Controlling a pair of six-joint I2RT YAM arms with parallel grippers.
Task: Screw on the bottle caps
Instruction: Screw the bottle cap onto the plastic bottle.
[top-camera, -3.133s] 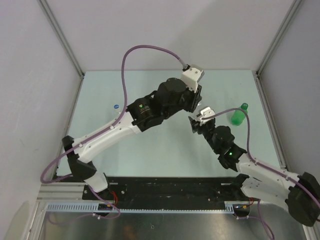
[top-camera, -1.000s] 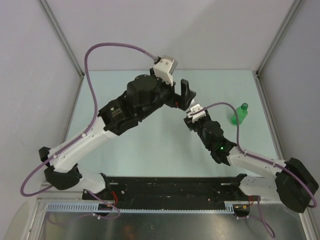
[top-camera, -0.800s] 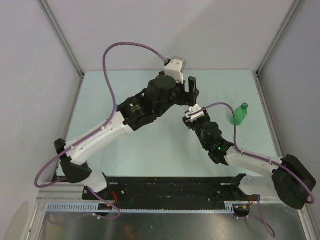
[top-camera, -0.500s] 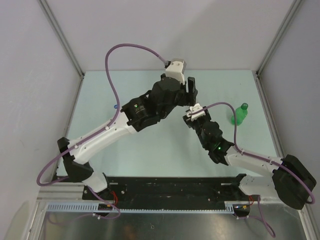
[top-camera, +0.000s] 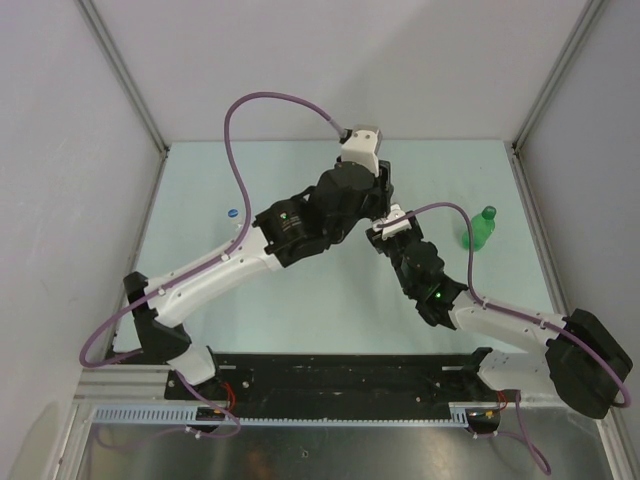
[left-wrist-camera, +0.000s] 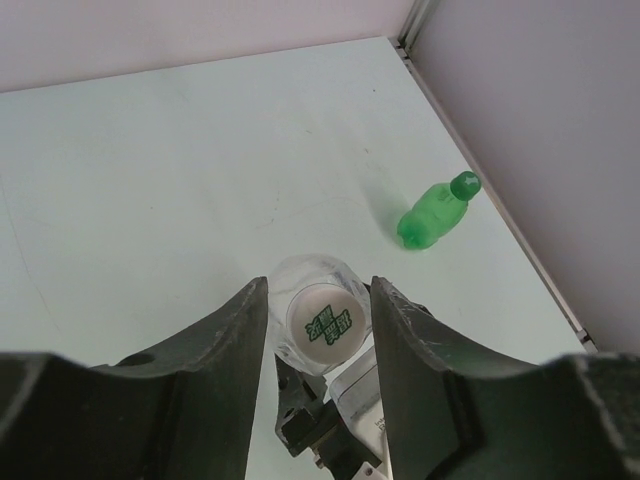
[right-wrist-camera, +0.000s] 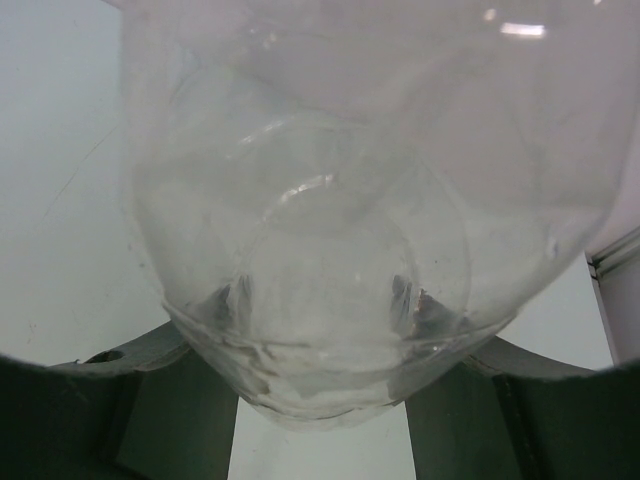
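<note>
Clear ribbed plastic: one clear bottle (right-wrist-camera: 330, 200) is upright at mid-table, held from below by the right gripper (right-wrist-camera: 320, 400). Its fingers (right-wrist-camera: 180, 400) are clamped against both sides of the lower body. The bottle fills nearly the whole right wrist view.

A white cap (left-wrist-camera: 325, 318) with green print sits on the bottle's mouth. Whether it is threaded down, cannot tell.

The left gripper (left-wrist-camera: 320, 292) hangs directly above, pointing nearly sideways. Its fingers (left-wrist-camera: 250, 330) stand apart, one on each side of the cap. A sliver of clear shoulder shows between each finger and the cap, so contact is not seen.

From the top camera the two arms meet at the centre of the pale green table (top-camera: 200, 190), the left gripper (top-camera: 380, 195) over the right wrist.

The green bottle (left-wrist-camera: 437, 213) stands alone near the right wall, well apart from both grippers, with its dark green cap (left-wrist-camera: 464, 184) on. A small blue round spot (top-camera: 231, 212) lies on the table's left side.
</note>
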